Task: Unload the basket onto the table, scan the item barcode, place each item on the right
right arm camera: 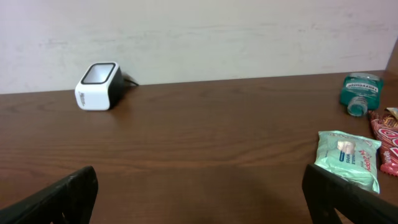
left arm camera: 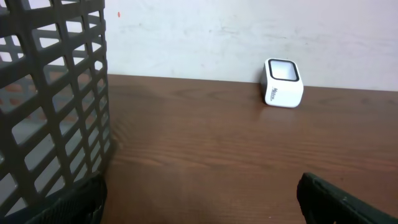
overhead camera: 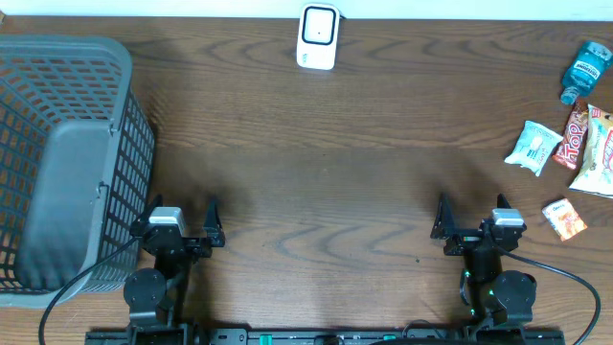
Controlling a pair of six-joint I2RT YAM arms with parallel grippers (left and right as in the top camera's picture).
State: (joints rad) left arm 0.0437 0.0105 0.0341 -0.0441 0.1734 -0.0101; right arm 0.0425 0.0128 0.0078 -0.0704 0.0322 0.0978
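Overhead view: the white barcode scanner (overhead camera: 318, 36) stands at the top centre of the frame, at the far edge of the brown wooden table (overhead camera: 316, 153). The items for scanning lie grouped at the right edge, well apart from the scanner: a teal mouthwash bottle (overhead camera: 585, 69) on its side at upper right, below it a pale wipes packet (overhead camera: 533, 147), a red snack packet (overhead camera: 575, 139) and a yellow snack bag (overhead camera: 599, 153) side by side, and a small orange packet (overhead camera: 564, 218) lowest. A grey plastic basket (overhead camera: 134, 144) fills the left side. The left gripper (overhead camera: 179, 216) sits at lower left just beside the basket, and the right gripper (overhead camera: 479, 218) at lower right. Both have their jaws spread wide with nothing between them. Left wrist view: the basket wall fills the left of the frame and the scanner stands at upper right against a pale wall (left arm camera: 205, 31). The dark fingers (left arm camera: 339, 202) show in the two bottom corners, far apart, over bare wood. Right wrist view: the scanner is at upper left, the mouthwash bottle at upper right, and the wipes packet at right with the red snack packet at the frame edge beside it. The fingers (right arm camera: 59, 199) show in the bottom corners, spread and holding nothing.
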